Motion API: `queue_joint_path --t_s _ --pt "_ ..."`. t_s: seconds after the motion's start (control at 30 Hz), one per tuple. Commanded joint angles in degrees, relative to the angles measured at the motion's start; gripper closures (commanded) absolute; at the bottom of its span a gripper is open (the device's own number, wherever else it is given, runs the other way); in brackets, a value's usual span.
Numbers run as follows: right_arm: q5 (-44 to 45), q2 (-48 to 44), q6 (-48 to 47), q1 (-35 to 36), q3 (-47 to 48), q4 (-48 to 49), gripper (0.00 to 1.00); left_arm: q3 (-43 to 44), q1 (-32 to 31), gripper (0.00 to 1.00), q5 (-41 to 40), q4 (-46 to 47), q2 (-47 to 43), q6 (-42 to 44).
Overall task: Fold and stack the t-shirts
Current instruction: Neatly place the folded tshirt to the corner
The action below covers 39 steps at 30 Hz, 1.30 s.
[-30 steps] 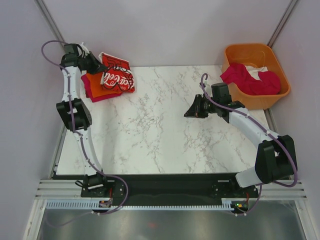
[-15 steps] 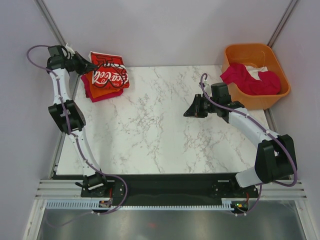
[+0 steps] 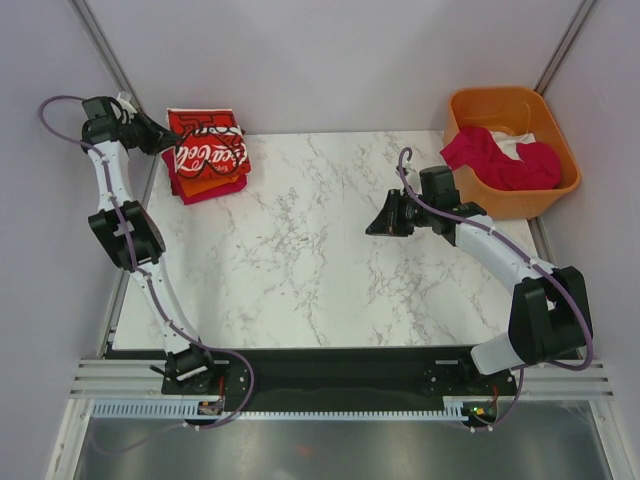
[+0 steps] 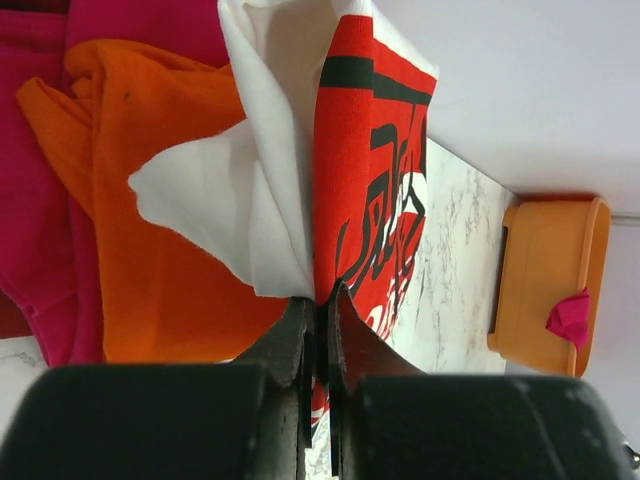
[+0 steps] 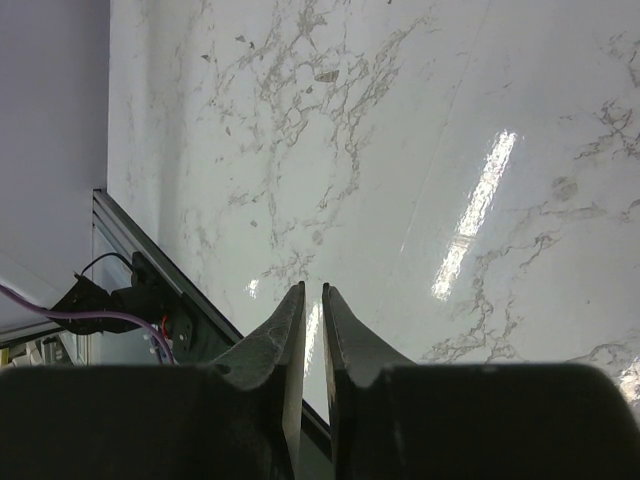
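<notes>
Pinching the logo t-shirt (image 3: 208,150) by its edge, the left gripper (image 4: 318,295) has dragged it leftward onto the orange t-shirt (image 4: 150,220) at the surface's (image 3: 300,260) far-left corner, so this stack looks nearly settled; the right gripper (image 3: 378,222) hovers all but closed, empty.

- The table (image 3: 330,250): a marble-look top, white with grey veins, smooth and glossy; it mirrors a bright streak of light.
- The t-shirts (image 3: 207,155): soft matt cloth, creased, one with a printed red panel.
- The tub (image 3: 495,108): smooth orange plastic, a little shiny.
- The fingers (image 5: 280,340): black, matt, hard-looking.
</notes>
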Motion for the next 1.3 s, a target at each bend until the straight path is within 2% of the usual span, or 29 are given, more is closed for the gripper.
queue_joint_path --t_s 0.0,0.37,0.43,0.53,0.63,0.7,0.77,0.87,1.07,1.27 --pt "-1.03 0.92 0.03 0.43 0.26 1.94 0.80 -0.53 2.62 0.98 -2.52 3.28 -3.87 -1.41" --pt "-0.94 1.97 -0.06 0.52 0.61 1.94 0.81 0.16 6.13 0.98 -3.68 3.36 -3.61 -2.99" --pt "-1.03 2.15 -0.06 0.43 0.70 1.94 0.81 -0.10 6.13 0.93 -3.06 3.63 -2.29 -3.08" --pt "-0.94 2.15 -0.15 0.52 0.44 1.94 0.81 -1.24 6.13 0.92 -4.38 3.54 0.17 -2.29" --pt "-0.86 1.80 -0.23 0.52 0.08 1.94 0.81 -1.85 6.31 0.78 -5.87 3.54 2.45 -1.85" --pt "-0.68 1.71 -0.23 0.52 -0.09 1.94 0.81 -1.68 6.22 0.45 -5.26 3.54 4.03 -1.85" --pt "-0.77 1.88 -0.23 0.52 0.17 1.94 0.80 -1.86 6.31 0.20 -5.34 3.54 4.92 -1.59" --pt "-1.03 1.80 -0.15 0.52 0.26 1.94 0.81 -2.73 6.22 0.06 -5.00 3.45 5.10 -1.76" --pt "-0.94 1.54 -0.23 0.52 0.00 1.94 0.80 -7.74 6.13 0.04 -10.69 3.54 -3.23 -2.02" --pt "3.08 1.10 -2.24 1.05 1.31 1.07 0.77 -24.16 6.13 0.04 -18.43 3.54 -15.45 -4.04"
